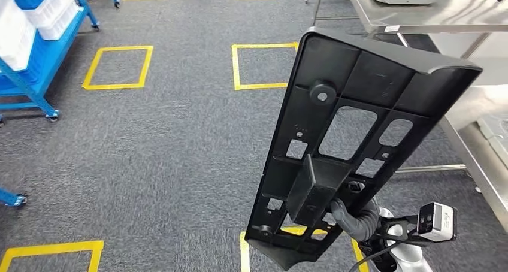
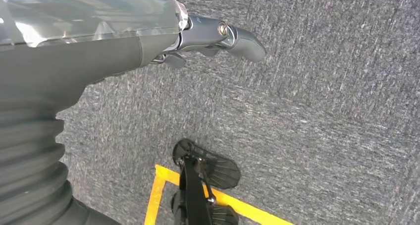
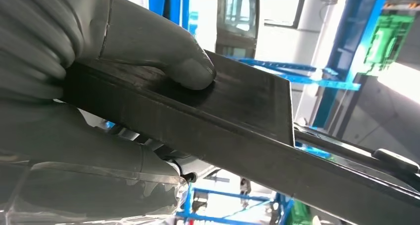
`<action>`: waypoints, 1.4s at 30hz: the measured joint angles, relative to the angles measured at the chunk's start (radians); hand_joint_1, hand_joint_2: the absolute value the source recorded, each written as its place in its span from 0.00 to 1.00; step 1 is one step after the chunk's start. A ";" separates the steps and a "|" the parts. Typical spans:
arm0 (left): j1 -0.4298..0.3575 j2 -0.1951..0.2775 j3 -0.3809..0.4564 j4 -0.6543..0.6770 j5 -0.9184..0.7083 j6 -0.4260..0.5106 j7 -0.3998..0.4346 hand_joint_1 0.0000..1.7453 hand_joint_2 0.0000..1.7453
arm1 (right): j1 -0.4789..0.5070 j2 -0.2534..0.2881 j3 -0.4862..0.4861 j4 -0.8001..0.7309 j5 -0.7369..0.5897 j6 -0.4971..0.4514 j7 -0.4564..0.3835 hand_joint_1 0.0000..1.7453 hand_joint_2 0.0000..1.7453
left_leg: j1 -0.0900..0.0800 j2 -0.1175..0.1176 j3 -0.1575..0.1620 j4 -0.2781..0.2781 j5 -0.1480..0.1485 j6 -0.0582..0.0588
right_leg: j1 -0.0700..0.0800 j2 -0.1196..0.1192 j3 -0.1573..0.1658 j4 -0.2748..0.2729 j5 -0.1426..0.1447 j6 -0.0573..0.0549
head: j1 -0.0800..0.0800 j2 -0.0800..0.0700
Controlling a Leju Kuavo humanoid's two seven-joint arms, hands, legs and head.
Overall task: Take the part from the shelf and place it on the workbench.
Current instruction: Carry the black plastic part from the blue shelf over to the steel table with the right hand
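My right hand [image 1: 354, 215] grips the part [image 1: 353, 134] upright above grey carpet [image 1: 168, 152].
It is a black ribbed plastic panel with cut-outs; my thumb [image 3: 168, 56] presses its flat tab. My left hand [image 2: 213, 36] hangs empty, fingers apart.

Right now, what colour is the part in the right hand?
Black, matte. The part shows best in the head view, held by the right hand.

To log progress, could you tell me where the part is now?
The part is held up by the right hand, over the carpet, left of the workbench.
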 joint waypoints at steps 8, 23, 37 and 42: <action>0.005 -0.001 0.000 0.000 -0.014 -0.019 0.031 0.00 1.00 | 0.012 0.019 -0.021 0.034 -0.004 -0.018 0.027 1.00 1.00 | -0.014 0.099 0.000 -0.005 0.000 0.010 | -0.001 -0.121 -0.025 0.103 -0.044 0.003 | 0.000 0.000; 0.006 -0.043 0.001 0.000 -0.010 -0.021 0.039 0.00 1.00 | -0.093 0.051 -0.001 0.078 -0.080 -0.035 0.154 1.00 1.00 | -0.002 0.017 -0.082 0.168 -0.053 -0.034 | 0.004 -0.023 0.052 -0.042 0.003 -0.040 | 0.000 0.000; 0.006 -0.052 0.043 0.000 0.019 -0.021 0.008 0.00 1.00 | -0.156 0.051 0.047 0.120 -0.074 -0.016 0.136 1.00 1.00 | -0.010 0.077 -0.022 0.005 0.011 0.014 | 0.000 -0.096 -0.092 0.234 -0.102 0.010 | 0.000 0.000; 0.006 -0.052 0.053 0.000 0.019 -0.019 0.005 0.00 1.00 | -0.178 0.051 0.062 0.128 -0.079 -0.015 0.131 1.00 1.00 | -0.020 0.123 -0.016 0.008 0.001 0.000 | 0.015 -0.155 0.049 -0.031 -0.009 -0.010 | 0.000 0.000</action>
